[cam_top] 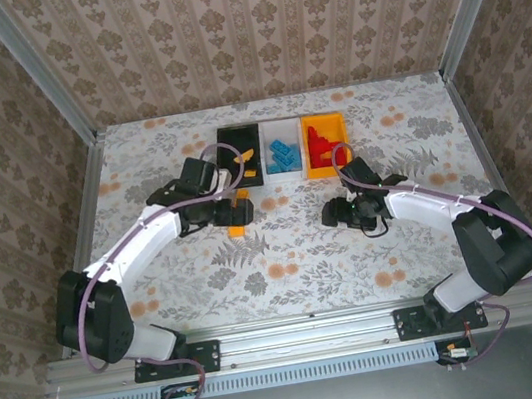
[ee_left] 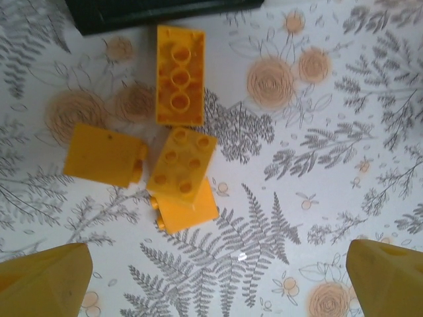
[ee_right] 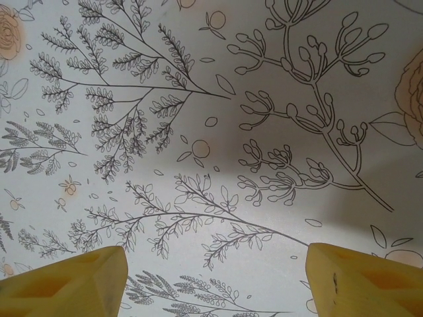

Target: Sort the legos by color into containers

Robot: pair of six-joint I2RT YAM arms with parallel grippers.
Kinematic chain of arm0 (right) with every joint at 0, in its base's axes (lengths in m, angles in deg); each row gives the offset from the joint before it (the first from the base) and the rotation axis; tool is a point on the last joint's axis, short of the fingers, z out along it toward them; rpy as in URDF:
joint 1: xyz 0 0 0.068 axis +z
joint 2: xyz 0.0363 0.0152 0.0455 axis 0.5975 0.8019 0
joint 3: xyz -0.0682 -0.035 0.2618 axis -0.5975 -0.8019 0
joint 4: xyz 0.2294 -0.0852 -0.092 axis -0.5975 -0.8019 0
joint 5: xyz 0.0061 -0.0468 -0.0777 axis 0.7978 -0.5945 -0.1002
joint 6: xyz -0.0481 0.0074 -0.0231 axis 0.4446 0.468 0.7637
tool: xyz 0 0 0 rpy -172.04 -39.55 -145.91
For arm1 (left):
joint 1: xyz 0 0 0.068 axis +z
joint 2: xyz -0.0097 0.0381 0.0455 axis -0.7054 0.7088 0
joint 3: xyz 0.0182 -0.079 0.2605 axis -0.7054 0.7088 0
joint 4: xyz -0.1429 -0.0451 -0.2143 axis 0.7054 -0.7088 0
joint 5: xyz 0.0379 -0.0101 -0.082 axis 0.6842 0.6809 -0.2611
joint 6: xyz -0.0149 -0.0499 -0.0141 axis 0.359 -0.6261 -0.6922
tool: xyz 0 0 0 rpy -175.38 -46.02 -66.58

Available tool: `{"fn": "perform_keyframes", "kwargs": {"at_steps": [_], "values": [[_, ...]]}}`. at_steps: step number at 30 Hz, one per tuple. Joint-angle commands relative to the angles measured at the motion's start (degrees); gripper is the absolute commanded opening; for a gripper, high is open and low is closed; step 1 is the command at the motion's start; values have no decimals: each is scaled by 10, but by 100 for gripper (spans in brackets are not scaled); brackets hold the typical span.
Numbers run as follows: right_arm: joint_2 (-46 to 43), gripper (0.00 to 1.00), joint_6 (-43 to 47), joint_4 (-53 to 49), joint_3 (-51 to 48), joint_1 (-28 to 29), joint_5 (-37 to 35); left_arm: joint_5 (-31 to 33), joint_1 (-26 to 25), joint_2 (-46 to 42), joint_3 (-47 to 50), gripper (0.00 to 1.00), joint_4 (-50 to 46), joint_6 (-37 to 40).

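Several orange-yellow legos lie loose on the flowered table. One (ee_left: 180, 74) lies hollow side up near the black container (ee_left: 152, 10). Below it, one (ee_left: 106, 155) lies beside a studs-up one (ee_left: 182, 165), which rests partly on another (ee_left: 188, 211). My left gripper (ee_left: 218, 284) hovers above and just short of them, open and empty; in the top view this gripper (cam_top: 239, 214) is below the black container (cam_top: 231, 134). The white container (cam_top: 280, 128) holds blue legos (cam_top: 284, 154). The orange-yellow container (cam_top: 335, 126) holds red legos (cam_top: 318, 146). My right gripper (ee_right: 215, 284) is open over bare tablecloth.
The three containers stand side by side at the back middle of the table. An orange-yellow piece (cam_top: 247, 156) shows inside the black one. Patterned walls close in the table on three sides. My right gripper (cam_top: 335, 213) sits below the orange-yellow container.
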Motion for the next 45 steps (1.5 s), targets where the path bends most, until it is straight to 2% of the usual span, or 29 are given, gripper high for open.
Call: {"fn": "perform_keyframes", "kwargs": {"at_steps": [1, 12, 21, 31, 45], "values": [[-5, 73, 0, 3, 14, 4, 11, 7, 0, -9, 16, 100, 7, -19], [-8, 74, -15, 12, 8, 18, 12, 7, -8, 34, 16, 99, 16, -11], [-3, 74, -17, 5, 19, 26, 7, 28, -11, 115, -29, 92, 2, 6], [-2, 75, -11, -10, 26, 26, -1, 16, -14, 191, -81, 87, -14, 23], [0, 75, -4, -18, 34, 26, -8, 11, -24, 237, -117, 75, -42, 33]]}}
